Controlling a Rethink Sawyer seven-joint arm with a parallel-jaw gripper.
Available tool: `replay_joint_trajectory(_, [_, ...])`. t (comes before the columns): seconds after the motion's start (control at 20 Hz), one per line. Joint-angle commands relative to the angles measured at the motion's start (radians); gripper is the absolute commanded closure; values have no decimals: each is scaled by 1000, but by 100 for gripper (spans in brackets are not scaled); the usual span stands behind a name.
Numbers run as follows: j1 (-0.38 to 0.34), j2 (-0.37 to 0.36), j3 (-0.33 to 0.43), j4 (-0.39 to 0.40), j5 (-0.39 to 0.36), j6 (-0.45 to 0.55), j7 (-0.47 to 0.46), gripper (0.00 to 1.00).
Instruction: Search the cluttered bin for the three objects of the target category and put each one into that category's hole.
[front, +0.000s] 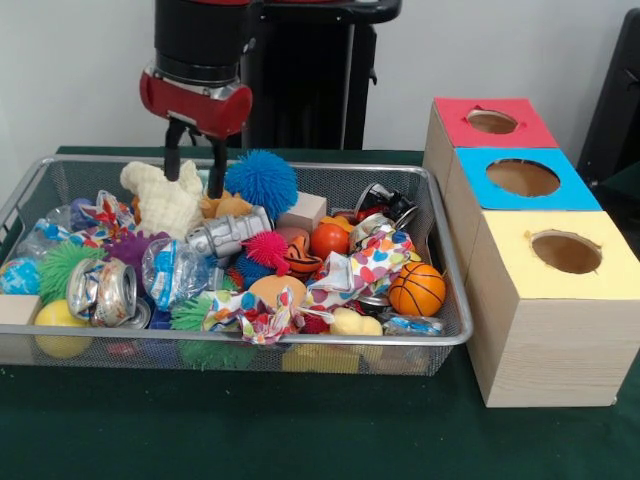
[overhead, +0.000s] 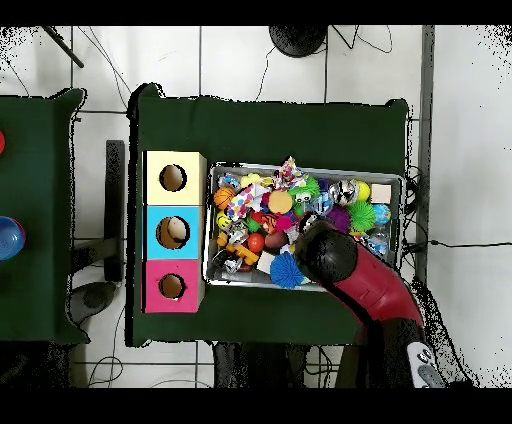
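**Q:** How did the end effector (front: 196, 163) stand?

**A:** It hung over the far left part of the wire bin (front: 440, 338), its two dark fingers (front: 174, 152) spread apart and pointing down, with nothing between them. Their tips were just above a cream plush toy (front: 162, 202) and just beside a blue spiky ball (front: 262, 181). In the overhead view the red arm (overhead: 362, 280) covered that corner of the bin, so the fingers were hidden there.

**Q:** What lay in the bin?

**A:** A crowded heap. Near the fingers lay a crushed silver can (front: 227, 236), a wooden block (front: 303, 211) and a small pink spiky ball (front: 266, 249). Further out were an orange ball (front: 328, 240), a small basketball (front: 417, 289), a polka-dotted wrapper (front: 362, 271), a green spiky ball (front: 64, 267), a second crushed can (front: 100, 292) and a yellow ball (front: 60, 328).

**Q:** Where were the holes?

**A:** Beside the bin, on the green surface (front: 300, 430), stood three wooden boxes in a row, touching: a red-topped box (front: 492, 122), a blue-topped box (front: 520, 178) and a yellow-topped box (front: 560, 252), each with one round hole in its top. Which category was the target cannot be told.
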Motion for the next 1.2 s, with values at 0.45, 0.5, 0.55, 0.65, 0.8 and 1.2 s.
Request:
replay_joint_trajectory(0.45, [-155, 88, 188, -67, -57, -74, 75, 0])
replay_joint_trajectory(0.5, [-166, 91, 204, -58, -61, -97, 78, 0])
replay_joint_trajectory(0.55, [-187, 94, 237, -42, -63, -117, 80, 0])
replay_joint_trajectory(0.65, [-233, 104, 304, -20, -69, -136, 71, 0])
replay_joint_trajectory(0.8, [-292, 122, 387, -5, -97, -175, 68, 0])
replay_joint_trajectory(1.2, [-395, 178, 534, 34, -167, -228, 107, 0])
